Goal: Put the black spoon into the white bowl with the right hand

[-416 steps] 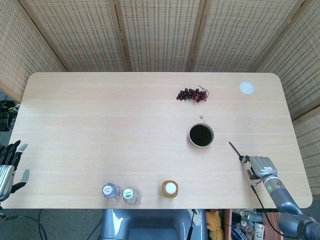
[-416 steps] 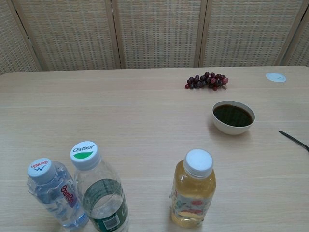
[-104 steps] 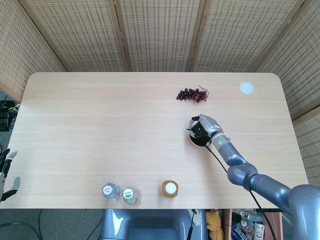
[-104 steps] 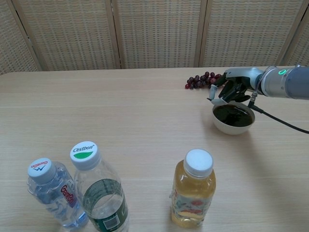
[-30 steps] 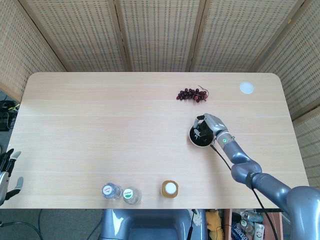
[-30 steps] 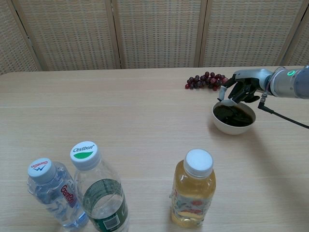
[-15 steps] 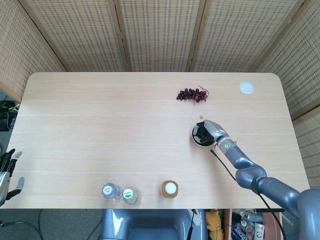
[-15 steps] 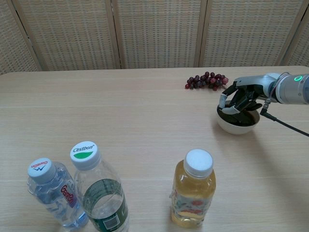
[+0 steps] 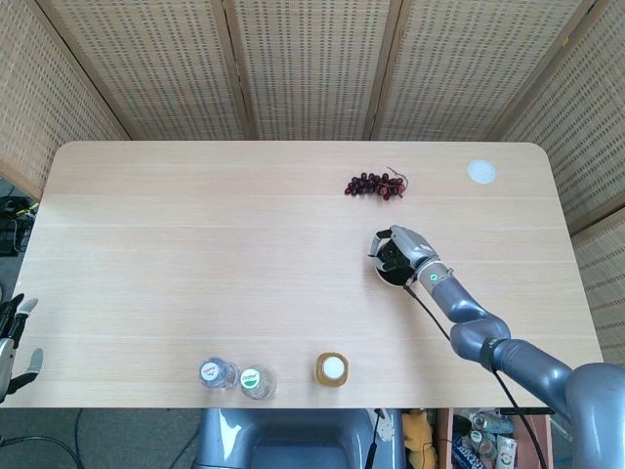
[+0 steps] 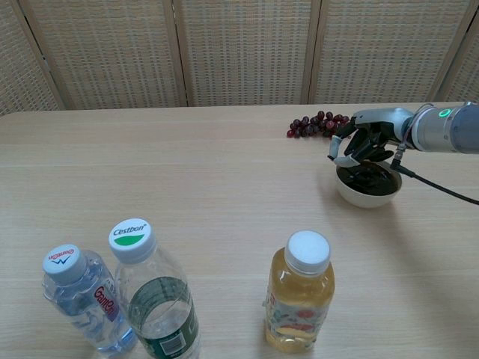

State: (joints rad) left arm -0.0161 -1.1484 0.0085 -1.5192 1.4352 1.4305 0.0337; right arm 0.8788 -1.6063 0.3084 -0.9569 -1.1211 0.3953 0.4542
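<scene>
- Head view, step in hand: the grey right hand sits over the round white bowl with dark contents, right of frame centre. Its fingers curl downward over the bowl; whether they clamp anything cannot be told.
- Head view, task's thing: the black spoon is not distinguishable; dark bowl contents and the hand hide that spot.
- Head view, advice: judged best to let go only with the spoon low inside the rim, then lift straight up, clear of the rim.
- Head view, count: 1 bowl, 1 bunch of dark red grapes, 1 small white round disc upper right, 3 capped bottles along the bottom edge, 1 pale wooden table. The left hand shows at lower left edge, fingers apart, empty.
- Chest view, step in hand: the same right hand hovers at the bowl's far rim, fingers bent; grasp unclear, spoon unseen.
- Chest view, count: 1 yellow-liquid bottle, 1 clear green-labelled bottle, 1 clear blue-labelled bottle, 1 grape bunch.
</scene>
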